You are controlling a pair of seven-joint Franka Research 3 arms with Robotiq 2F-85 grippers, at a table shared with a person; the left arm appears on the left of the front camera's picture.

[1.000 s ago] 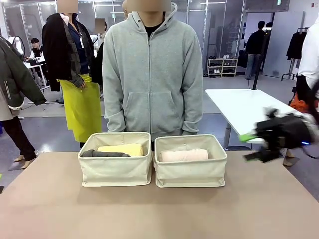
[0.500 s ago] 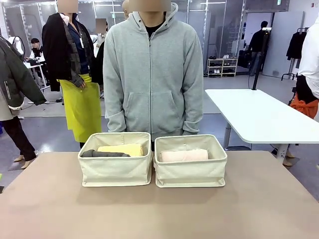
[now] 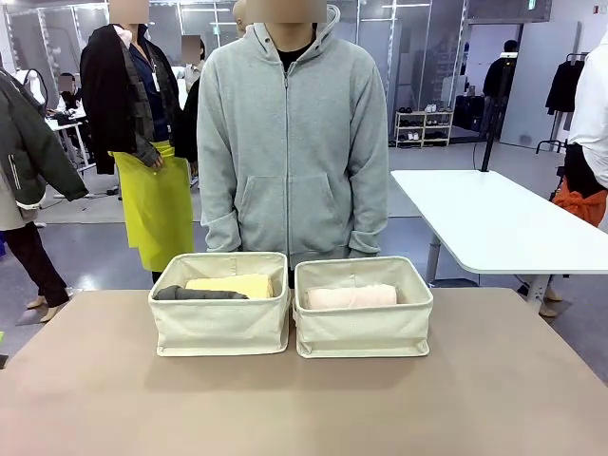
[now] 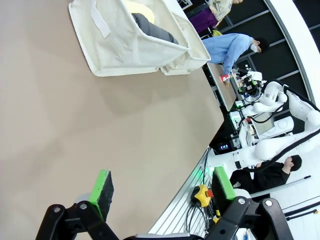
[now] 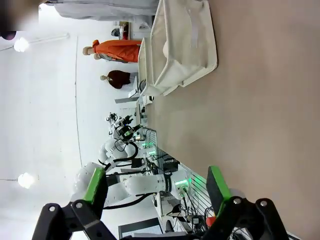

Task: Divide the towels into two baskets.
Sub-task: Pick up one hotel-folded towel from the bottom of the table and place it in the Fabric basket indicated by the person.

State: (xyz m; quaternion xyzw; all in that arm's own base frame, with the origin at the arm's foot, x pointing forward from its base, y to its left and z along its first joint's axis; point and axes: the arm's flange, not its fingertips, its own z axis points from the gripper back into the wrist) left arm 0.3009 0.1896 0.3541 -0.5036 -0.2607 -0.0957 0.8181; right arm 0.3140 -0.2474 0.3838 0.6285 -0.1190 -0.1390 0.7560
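Towels lie in the two baskets: dark grey point(image 3: 199, 294) and pale yellow point(image 3: 231, 284) in the nine-o'clock basket point(image 3: 219, 323), pale pink point(image 3: 351, 297) in the three-o'clock basket point(image 3: 364, 329). My left pincer point(image 4: 162, 194) and right pincer point(image 5: 156, 191) gape wide, holding nothing.

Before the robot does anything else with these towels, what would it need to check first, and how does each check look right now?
1. Left tool empty: ok, its green pads stand wide apart with nothing between them.
2. Right tool empty: ok, also open over bare table.
3. Towels in the left basket: ok, a dark grey towel and a pale yellow towel lie inside.
4. Towels in the right basket: cannot tell; a pale pink towel shows, while anything behind it is hidden.
5. No towel left on the table: ok.
6. Person's hands away from the baskets: cannot tell, the hands are hidden behind the baskets.
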